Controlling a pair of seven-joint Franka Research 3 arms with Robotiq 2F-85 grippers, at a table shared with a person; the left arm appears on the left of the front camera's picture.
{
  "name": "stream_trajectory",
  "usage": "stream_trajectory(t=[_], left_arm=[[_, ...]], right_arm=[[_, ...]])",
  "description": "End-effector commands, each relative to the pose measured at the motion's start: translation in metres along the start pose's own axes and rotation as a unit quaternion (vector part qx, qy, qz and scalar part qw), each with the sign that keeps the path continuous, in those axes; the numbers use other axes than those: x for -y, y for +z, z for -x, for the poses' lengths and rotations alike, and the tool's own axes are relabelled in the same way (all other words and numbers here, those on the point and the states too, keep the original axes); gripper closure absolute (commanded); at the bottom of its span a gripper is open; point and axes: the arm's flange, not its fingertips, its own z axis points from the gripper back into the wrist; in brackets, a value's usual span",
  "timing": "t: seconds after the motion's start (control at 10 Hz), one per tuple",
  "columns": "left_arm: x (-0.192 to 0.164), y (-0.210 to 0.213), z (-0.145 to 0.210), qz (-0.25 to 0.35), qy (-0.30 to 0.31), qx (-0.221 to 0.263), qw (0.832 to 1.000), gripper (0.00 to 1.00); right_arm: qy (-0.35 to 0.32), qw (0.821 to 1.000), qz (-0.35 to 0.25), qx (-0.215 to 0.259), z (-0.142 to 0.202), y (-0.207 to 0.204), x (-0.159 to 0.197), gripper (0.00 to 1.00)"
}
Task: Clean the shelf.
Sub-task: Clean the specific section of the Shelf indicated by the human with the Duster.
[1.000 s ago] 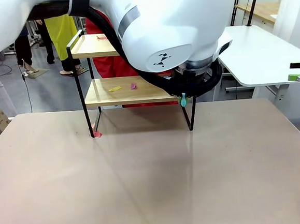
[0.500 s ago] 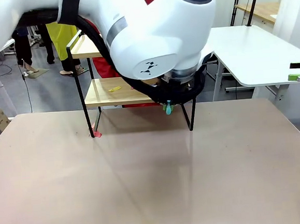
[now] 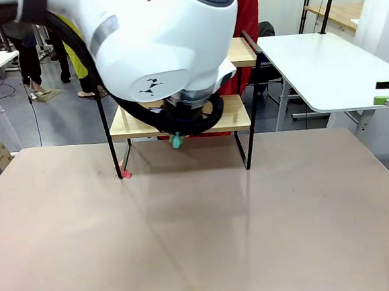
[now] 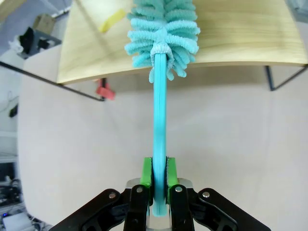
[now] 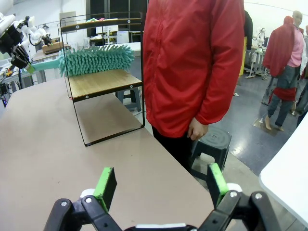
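Two-fingered left hand point(image 4: 160, 167) clamps teal duster point(image 4: 162, 33) over lower board of shelf point(image 4: 240, 38); right hand point(image 5: 161, 185) gapes wide.

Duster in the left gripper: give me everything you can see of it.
The duster is turquoise throughout: a fluffy head of soft, noodle-like strands on a long, flat, plastic-looking handle. The left gripper is shut on the handle's end, green pads on both flat faces. The head reaches over the lower board of the shelf, roughly level under the top tier; its strands seem to brush the wood.
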Motion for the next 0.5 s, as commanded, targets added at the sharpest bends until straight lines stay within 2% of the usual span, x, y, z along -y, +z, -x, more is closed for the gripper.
stream_trajectory(t=[0.0,0.4], left_arm=[[-0.028,-0.002,0.012,-0.035,-0.022,0.001,0.999,0.86],[-0.089,-0.008,0.037,-0.154,-0.045,0.002,0.987,0.86]], right_arm=[[-0.002,1.000,0.006,-0.007,-0.009,-0.001,0.000,0.00],[-0.002,1.000,0.006,-0.007,-0.009,-0.001,0.000,0.00]])
